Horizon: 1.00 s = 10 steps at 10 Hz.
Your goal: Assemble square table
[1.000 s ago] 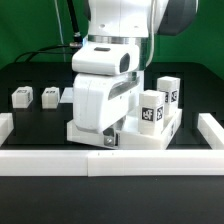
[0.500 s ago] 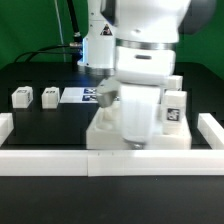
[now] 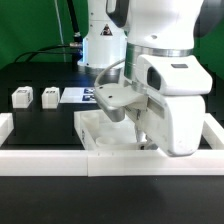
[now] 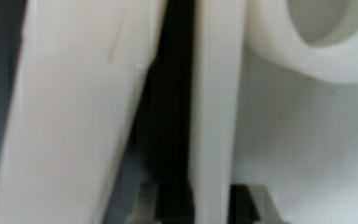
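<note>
The square table's white slab lies behind the front border wall, and the arm's big white hand hides its right part. Two small white block legs stand apart at the exterior view's left. In the wrist view a slab face with a round socket sits close to another long white surface, a dark gap between them. My gripper shows only as dark fingertips at the edge, nearly shut, with a white edge between them.
A low white border wall runs along the front and turns back at both ends. The marker board lies flat behind the slab, near the robot's base. Cables trail at the back left.
The arm has swung toward the exterior view's right and nearer the camera. It now hides two tagged legs that stood on the slab's right side. The slab has turned a good way.
</note>
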{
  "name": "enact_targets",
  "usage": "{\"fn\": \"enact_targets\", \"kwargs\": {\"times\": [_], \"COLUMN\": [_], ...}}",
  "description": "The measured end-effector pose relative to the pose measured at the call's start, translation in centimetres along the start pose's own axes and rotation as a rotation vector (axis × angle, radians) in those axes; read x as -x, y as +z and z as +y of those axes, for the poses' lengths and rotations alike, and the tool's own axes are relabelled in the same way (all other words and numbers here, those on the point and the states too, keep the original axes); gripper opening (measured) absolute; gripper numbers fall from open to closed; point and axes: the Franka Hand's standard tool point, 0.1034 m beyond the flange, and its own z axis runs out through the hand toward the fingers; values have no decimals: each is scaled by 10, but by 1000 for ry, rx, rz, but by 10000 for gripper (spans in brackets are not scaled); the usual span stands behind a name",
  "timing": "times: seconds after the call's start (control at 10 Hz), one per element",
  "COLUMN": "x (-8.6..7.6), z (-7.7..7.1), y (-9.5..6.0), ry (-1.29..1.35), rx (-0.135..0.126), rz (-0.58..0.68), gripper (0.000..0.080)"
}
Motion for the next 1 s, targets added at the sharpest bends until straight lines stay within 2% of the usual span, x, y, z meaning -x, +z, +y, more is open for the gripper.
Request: {"fn": "enact_targets", "kwargs": {"times": [0.4,0.7,0.8,1.0], "x": [4,1,-3,-3], "z": [-10,-32,-36,-39], "y": [1,0,0,0], "ry": [-164,-432,-450,-616], "rx": [-36,-79,-83,-81], "rz": [3,6,12,32], "gripper": [56,57,57,57]}}
